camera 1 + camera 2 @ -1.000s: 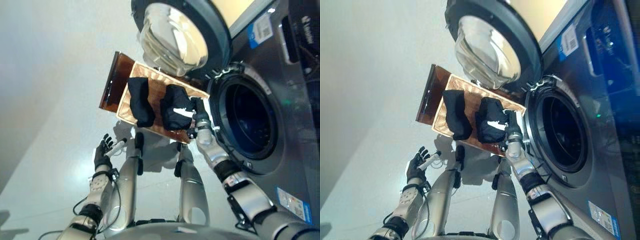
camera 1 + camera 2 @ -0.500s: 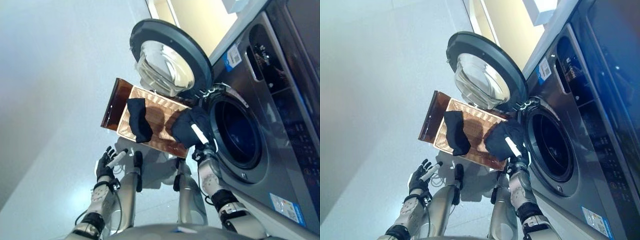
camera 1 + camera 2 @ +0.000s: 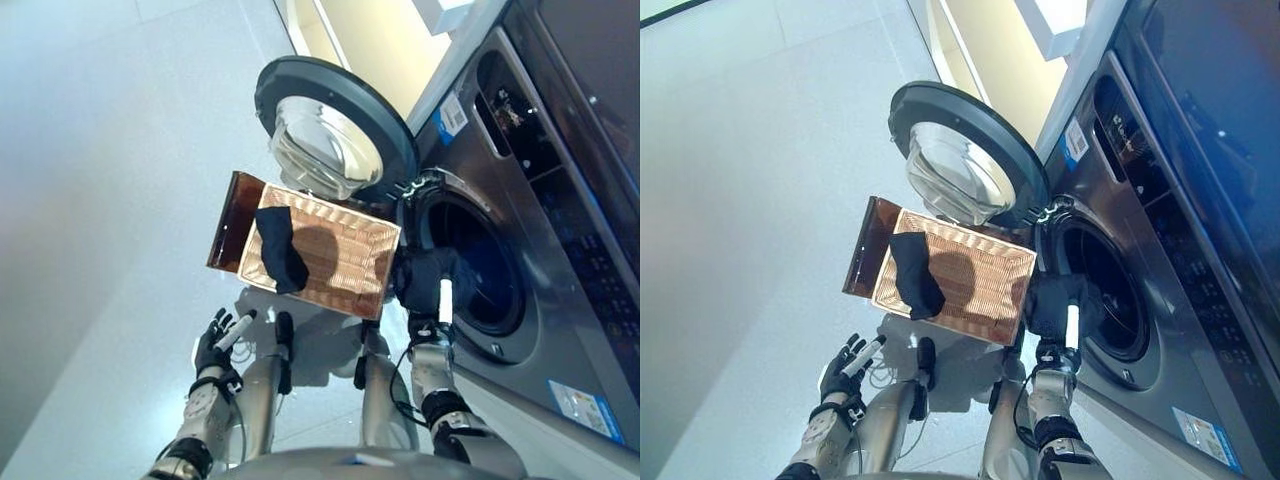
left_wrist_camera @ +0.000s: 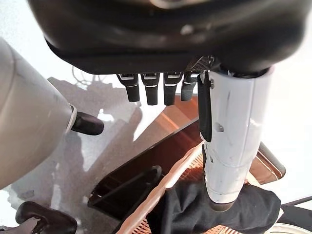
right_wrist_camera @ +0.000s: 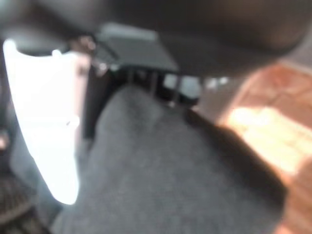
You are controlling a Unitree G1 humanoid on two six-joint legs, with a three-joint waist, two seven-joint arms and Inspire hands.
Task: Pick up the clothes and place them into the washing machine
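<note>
A woven orange basket (image 3: pixel 350 262) sits on a dark brown stand in front of the washing machine (image 3: pixel 560 230), whose round door (image 3: pixel 335 125) hangs open. One black garment (image 3: pixel 279 250) lies at the basket's left end. My right hand (image 3: pixel 444 300), with its white-covered thumb, is shut on a second dark garment (image 3: pixel 418 275), held at the lower left rim of the drum opening (image 3: pixel 485 262). In the right wrist view, this grey-black cloth (image 5: pixel 170 170) fills the space under the fingers. My left hand (image 3: pixel 214 347) hangs open, low on the left, holding nothing.
The dark brown stand juts out past the basket's left side. The open door overhangs the basket's far edge. Pale floor (image 3: pixel 110 200) stretches away to the left.
My right hand has lifted the dark garment out of the basket's right end and carried it right to the drum's mouth. The camera has also shifted. The left hand stays put.
</note>
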